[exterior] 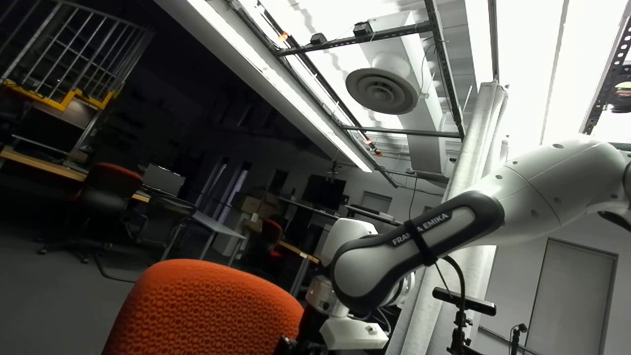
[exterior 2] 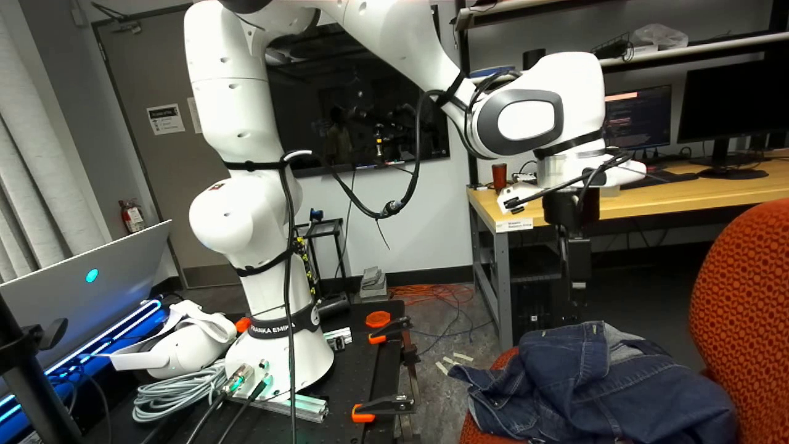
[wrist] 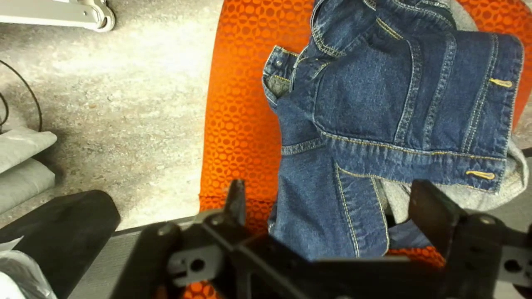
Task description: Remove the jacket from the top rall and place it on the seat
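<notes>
The blue denim jacket (exterior 2: 592,382) lies crumpled on the orange chair seat (exterior 2: 484,431), beside the backrest (exterior 2: 749,296). The top rall (exterior: 207,268) is bare in an exterior view; its rounded edge also shows in an exterior view (exterior 2: 761,213). In the wrist view the jacket (wrist: 370,99) is spread over the orange seat (wrist: 241,133), with grey lining or cloth showing at its edge. My gripper (exterior 2: 576,296) points down above the jacket, apart from it. In the wrist view its fingertips (wrist: 328,187) stand wide apart with nothing held between them.
The robot base stands on a black table (exterior 2: 357,364) with orange-tipped clamps (exterior 2: 382,407) at its edge towards the chair. A wooden desk (exterior 2: 653,191) with monitors stands behind the gripper. A camera on a stand (exterior: 463,301) is near the arm.
</notes>
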Motion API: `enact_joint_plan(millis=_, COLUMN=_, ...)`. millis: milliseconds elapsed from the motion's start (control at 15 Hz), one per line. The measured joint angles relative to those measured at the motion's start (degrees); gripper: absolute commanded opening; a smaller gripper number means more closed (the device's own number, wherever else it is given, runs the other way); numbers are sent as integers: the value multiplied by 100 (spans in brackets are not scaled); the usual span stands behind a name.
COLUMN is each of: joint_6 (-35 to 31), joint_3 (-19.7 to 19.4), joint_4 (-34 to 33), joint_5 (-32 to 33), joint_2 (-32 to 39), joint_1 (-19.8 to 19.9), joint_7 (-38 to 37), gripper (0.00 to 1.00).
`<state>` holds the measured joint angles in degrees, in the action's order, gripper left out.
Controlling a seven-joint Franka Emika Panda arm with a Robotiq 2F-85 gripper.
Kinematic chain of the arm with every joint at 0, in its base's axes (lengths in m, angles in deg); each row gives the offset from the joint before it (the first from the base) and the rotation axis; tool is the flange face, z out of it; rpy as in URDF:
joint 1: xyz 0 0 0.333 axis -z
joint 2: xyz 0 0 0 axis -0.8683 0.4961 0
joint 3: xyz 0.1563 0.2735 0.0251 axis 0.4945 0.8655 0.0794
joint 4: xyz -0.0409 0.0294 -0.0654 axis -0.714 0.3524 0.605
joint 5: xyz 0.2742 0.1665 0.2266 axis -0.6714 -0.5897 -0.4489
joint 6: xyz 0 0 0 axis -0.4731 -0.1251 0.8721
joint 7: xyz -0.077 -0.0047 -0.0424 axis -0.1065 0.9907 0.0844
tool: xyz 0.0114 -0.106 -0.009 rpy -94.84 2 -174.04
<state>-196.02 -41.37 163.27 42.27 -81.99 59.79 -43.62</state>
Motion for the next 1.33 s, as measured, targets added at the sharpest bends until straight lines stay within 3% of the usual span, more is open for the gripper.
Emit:
enact_joint_plan(millis=667, joint_6=15, joint_3=116, joint_4=62, joint_5=-255, joint_2=-943, joint_1=51, joint_7=262, gripper=100)
enact_joint_plan(millis=1333, joint_6=28, joint_3=128, joint_4=111, joint_5=-261, joint_2=-1029, joint_1=51, joint_7=279, gripper=100)
